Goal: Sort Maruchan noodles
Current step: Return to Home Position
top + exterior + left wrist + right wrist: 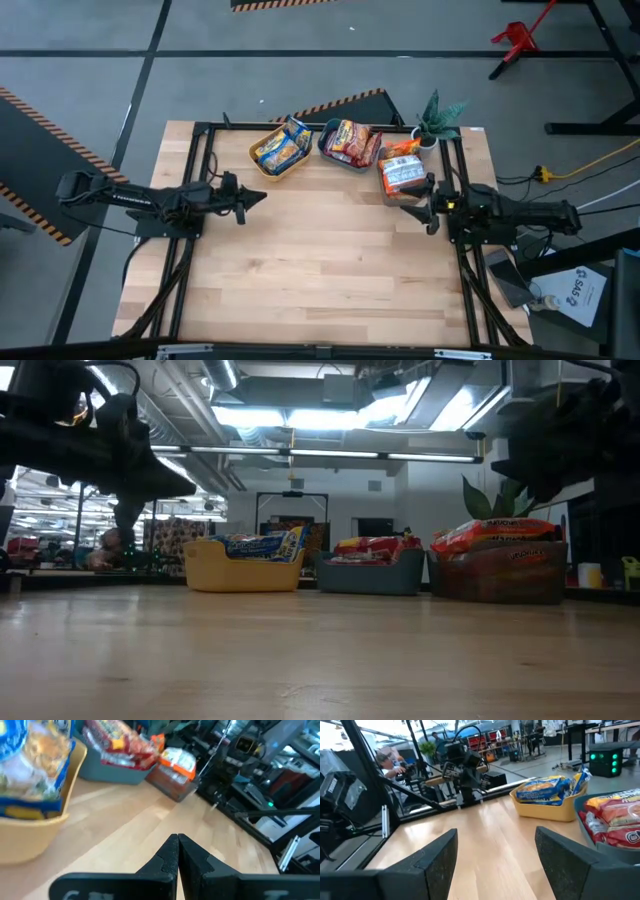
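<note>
The noodle packets lie in three bins along the table's far edge. Yellow-and-blue packets point(281, 147) fill the yellow bin point(262, 165), red packets point(350, 141) the teal bin point(330, 150), orange packets point(402, 172) the dark bin point(385, 188). My left gripper point(262, 197) hovers shut near the table's left side, below the yellow bin. My right gripper point(408, 207) hovers open at the right side, just near of the orange packets; its fingers point(437, 857) stand wide apart. Neither gripper holds anything.
A small potted plant point(437, 120) stands at the far right corner behind the dark bin. Black frame rails point(198, 160) run along the table's left, right and far sides. The wooden tabletop point(320, 260) lies bare from the middle toward the near edge. A person shows beyond the table point(387, 760).
</note>
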